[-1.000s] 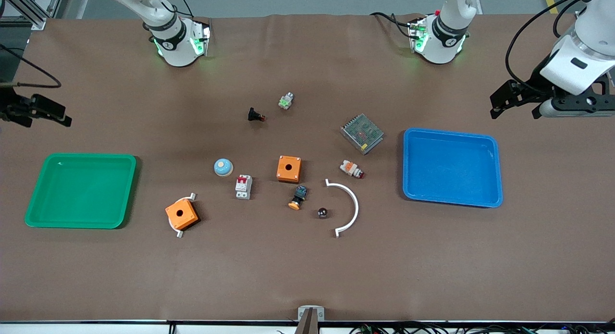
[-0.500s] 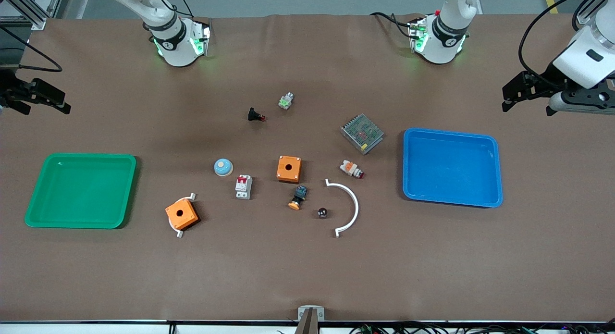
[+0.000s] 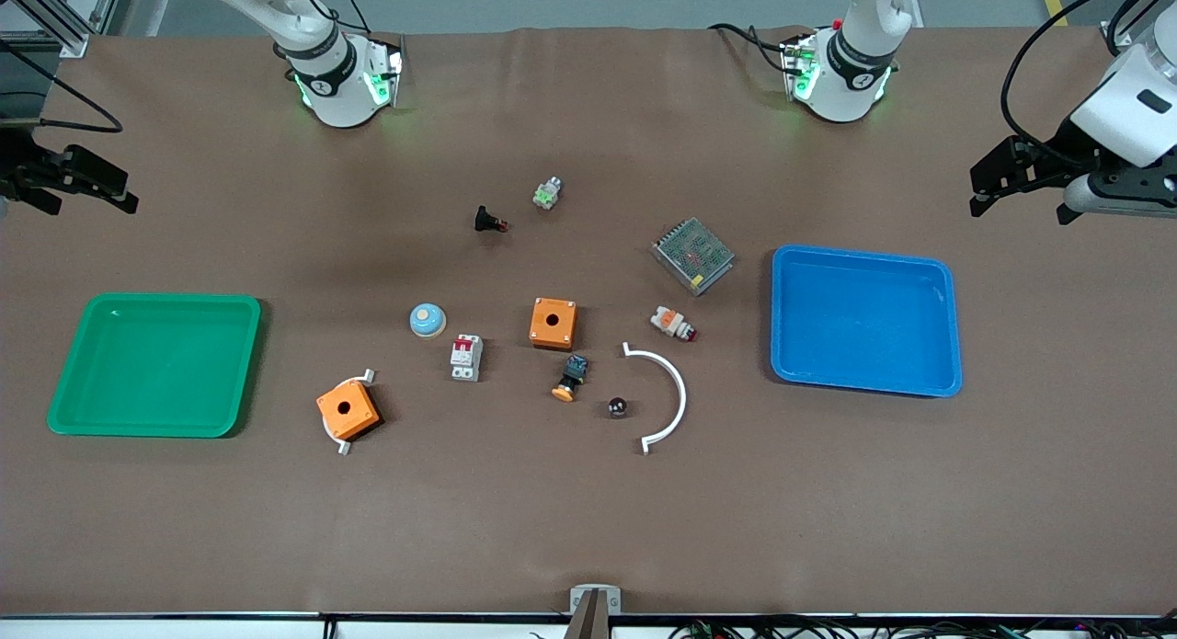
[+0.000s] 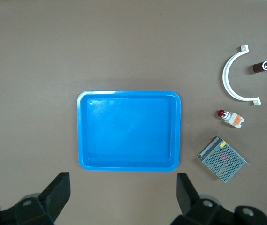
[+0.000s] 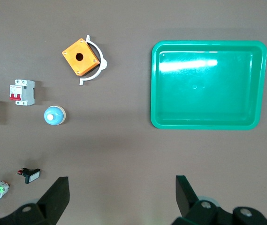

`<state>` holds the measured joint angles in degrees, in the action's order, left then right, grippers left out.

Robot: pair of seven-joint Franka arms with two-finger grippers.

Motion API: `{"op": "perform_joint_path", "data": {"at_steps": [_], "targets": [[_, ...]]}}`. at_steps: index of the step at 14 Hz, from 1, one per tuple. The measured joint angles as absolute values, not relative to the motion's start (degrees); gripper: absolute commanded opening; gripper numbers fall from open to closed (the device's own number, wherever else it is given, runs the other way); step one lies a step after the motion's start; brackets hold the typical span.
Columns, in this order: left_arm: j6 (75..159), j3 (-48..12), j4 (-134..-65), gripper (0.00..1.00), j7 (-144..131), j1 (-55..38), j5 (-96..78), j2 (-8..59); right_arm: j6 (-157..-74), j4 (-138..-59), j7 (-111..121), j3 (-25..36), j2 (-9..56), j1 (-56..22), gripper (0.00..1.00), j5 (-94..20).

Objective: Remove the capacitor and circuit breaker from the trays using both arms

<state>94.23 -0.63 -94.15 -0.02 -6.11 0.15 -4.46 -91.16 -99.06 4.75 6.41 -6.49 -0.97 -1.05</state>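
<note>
Both trays, green tray (image 3: 154,364) and blue tray (image 3: 864,319), sat empty on the counter (image 3: 588,529). Left gripper (image 3: 1021,181) and right gripper (image 3: 78,187) hung high at the counter ends, fingers spread, holding nothing. Circuit breaker (image 3: 466,357) and capacitor (image 3: 617,406) lay mid-counter, outside the trays; judged nothing left to lift, best to keep clear.

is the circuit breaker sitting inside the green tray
No, the circuit breaker lies on the bare table beside the blue dome button, well apart from the empty green tray.

Robotics lab: two bench-mounted arms (image 3: 336,78)
</note>
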Motion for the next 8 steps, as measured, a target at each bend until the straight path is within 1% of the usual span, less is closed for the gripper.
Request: {"op": "perform_joint_path", "data": {"at_steps": [8], "targets": [[94.21, -0.67, -94.11, 1.00, -0.03, -6.11, 0.47, -4.42, -91.38, -99.47, 4.75, 6.36, -6.49, -0.97, 1.00, -1.03]]}}
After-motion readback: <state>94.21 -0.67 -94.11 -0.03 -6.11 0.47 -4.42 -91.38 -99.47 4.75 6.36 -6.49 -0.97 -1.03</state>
